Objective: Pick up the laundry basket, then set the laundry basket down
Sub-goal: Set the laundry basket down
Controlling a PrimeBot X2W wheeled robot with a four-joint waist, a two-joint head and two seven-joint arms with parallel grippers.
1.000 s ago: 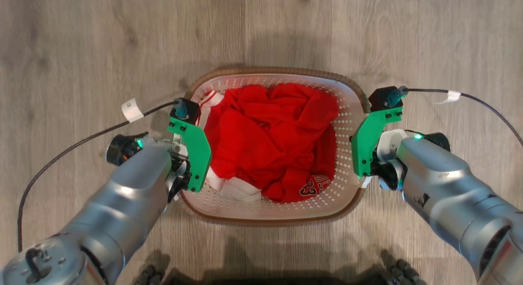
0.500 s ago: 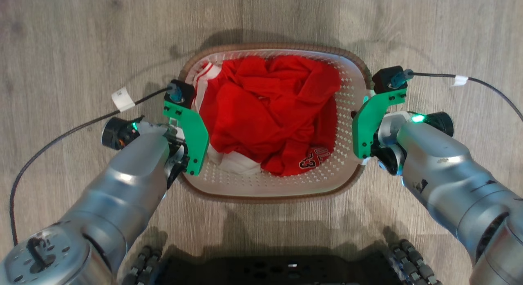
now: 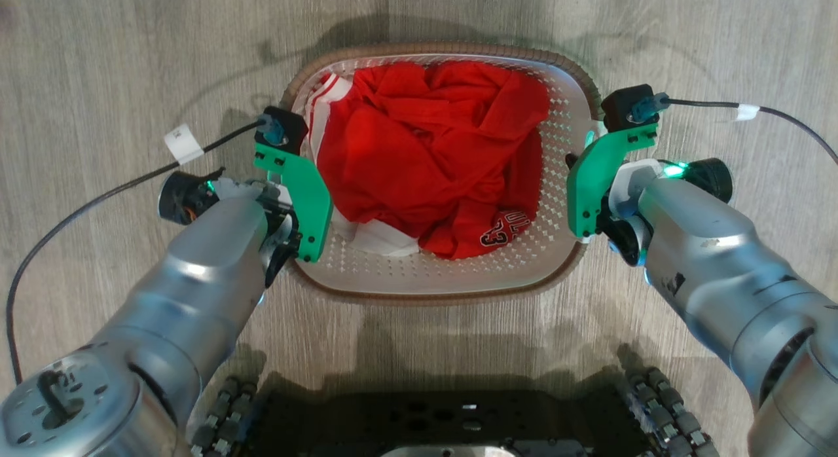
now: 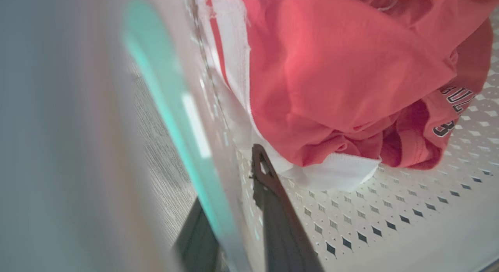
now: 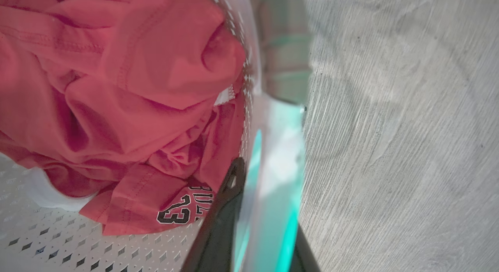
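The left gripper and right gripper each pinch a side wall of the laundry basket, held between them over the wooden floor, where a slipping grip on the thin plastic could tip out the red clothes.

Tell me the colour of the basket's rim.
The laundry basket's rim is brown, woven-look; head view shows it best.
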